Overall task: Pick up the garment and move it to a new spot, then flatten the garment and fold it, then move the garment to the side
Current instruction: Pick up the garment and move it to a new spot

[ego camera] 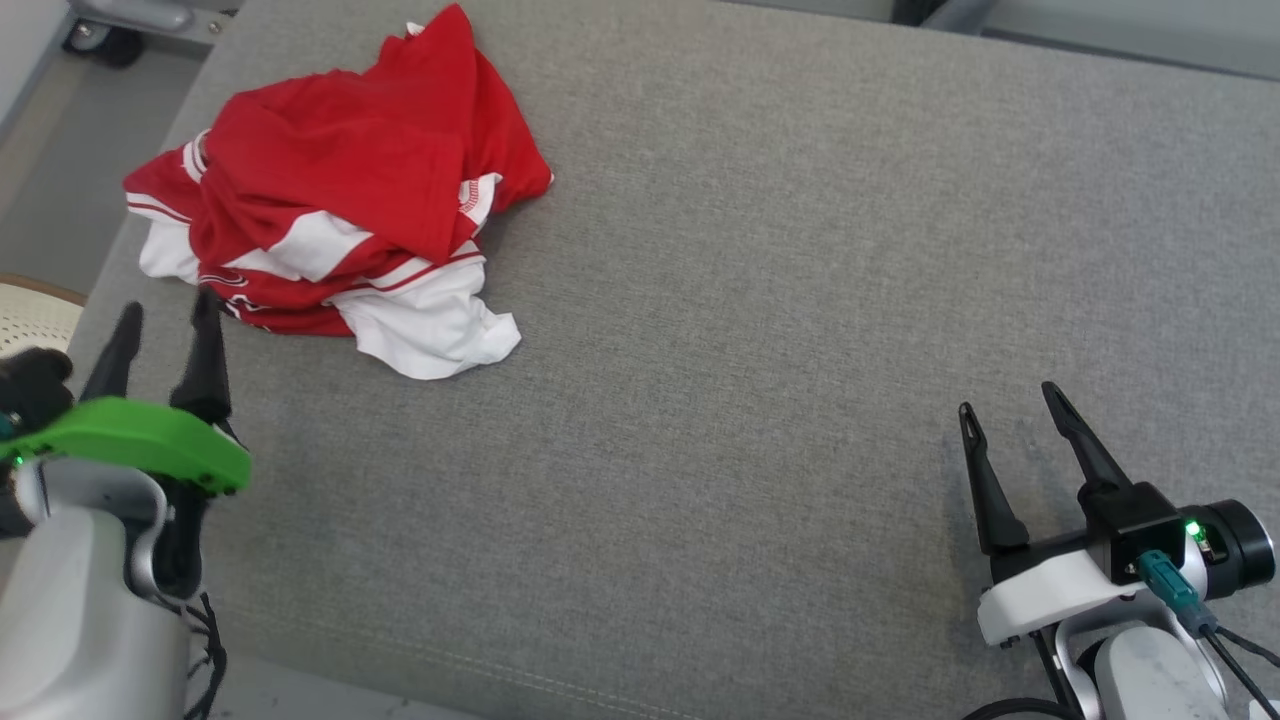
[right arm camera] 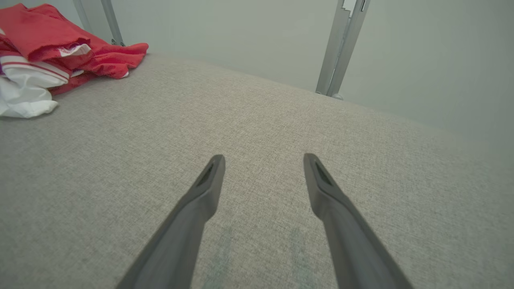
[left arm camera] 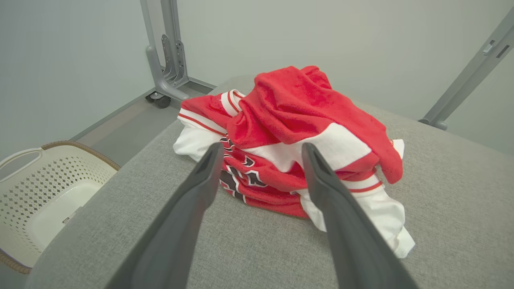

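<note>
Near the table's left edge, the left gripper (ego camera: 168, 305) gapes just short of the garment (ego camera: 340, 190).

Its 2 fingers are spread wide and hold nothing, tips aimed at the near side of the red-and-white heap, which lies bunched at the far left corner of the grey padded table (ego camera: 750, 300). The right gripper (ego camera: 1008, 398) is likewise spread and empty, over bare cover well apart from the garment. A pinch on only 1 loose top layer would likely lift a sleeve and drag the rest. Since the heap sits so close to the edge, a sideways pull could tip it toward the white basket (left arm camera: 44, 188) on the floor beside the table. Nothing stands between fingers and cloth. A metal post (right arm camera: 341, 44) and a caster (left arm camera: 160, 100) stand beyond the far side, out of the path.
</note>
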Tool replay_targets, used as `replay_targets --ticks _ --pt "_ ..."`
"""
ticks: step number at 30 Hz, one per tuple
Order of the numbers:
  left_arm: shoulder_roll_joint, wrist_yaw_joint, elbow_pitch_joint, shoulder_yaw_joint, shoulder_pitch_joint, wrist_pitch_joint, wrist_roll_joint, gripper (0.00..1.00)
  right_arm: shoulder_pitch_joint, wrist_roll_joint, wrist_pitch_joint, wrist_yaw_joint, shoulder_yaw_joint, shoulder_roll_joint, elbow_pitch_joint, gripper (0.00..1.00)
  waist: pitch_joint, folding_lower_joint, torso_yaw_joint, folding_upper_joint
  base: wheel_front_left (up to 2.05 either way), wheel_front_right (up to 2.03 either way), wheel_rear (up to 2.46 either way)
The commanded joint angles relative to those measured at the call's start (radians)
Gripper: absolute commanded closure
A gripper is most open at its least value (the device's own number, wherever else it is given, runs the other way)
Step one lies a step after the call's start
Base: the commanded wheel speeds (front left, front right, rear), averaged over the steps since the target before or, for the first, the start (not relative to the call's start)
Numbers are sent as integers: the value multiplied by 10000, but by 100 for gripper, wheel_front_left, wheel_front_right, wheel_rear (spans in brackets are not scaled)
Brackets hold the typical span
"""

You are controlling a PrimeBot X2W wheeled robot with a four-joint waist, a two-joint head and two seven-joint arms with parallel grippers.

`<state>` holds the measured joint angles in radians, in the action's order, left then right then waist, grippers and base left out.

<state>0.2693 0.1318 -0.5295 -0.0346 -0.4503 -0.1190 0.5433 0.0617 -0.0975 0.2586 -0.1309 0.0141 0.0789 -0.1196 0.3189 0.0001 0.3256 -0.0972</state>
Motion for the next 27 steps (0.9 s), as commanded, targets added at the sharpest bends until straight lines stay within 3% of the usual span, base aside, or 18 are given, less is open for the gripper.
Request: replay_targets --ticks 1,11,20,21,22,23,27 --pt "122 -6 -243 -25 -450 162 287 0 217 -52 66 3 12 65 21 0 1265 -1 -894 -2 0 0 0" --pt "1545 -9 -2501 -438 -3008 1287 1129 0 444 -85 66 3 1 -7 115 0 1711 -1 -1714 -2 0 0 0" --pt "1814 -9 -4072 -653 -4075 2117 2032 0 377 -19 66 3 -168 -65 77 0 1924 -1 -2106 -2 0 0 0" --pt "1850 -9 -4156 -843 -4070 2116 1979 15 352 -12 66 3 -180 -60 64 0 1901 -1 -2138 -2 0 0 0" --pt "1921 -9 -4203 -1000 -4043 1989 1894 74 323 -6 66 3 -187 -57 47 0 1865 -1 -2165 -2 0 0 0" --pt "2003 -9 -4259 -1131 -4011 1800 1842 100 289 -3 66 3 -173 -54 17 0 1811 -1 -2189 -2 0 0 0" --pt "2201 -9 -4248 -1457 -4025 1093 1669 100 194 7 66 3 -98 -75 -46 0 1583 -1 -2220 -2 0 0 0"
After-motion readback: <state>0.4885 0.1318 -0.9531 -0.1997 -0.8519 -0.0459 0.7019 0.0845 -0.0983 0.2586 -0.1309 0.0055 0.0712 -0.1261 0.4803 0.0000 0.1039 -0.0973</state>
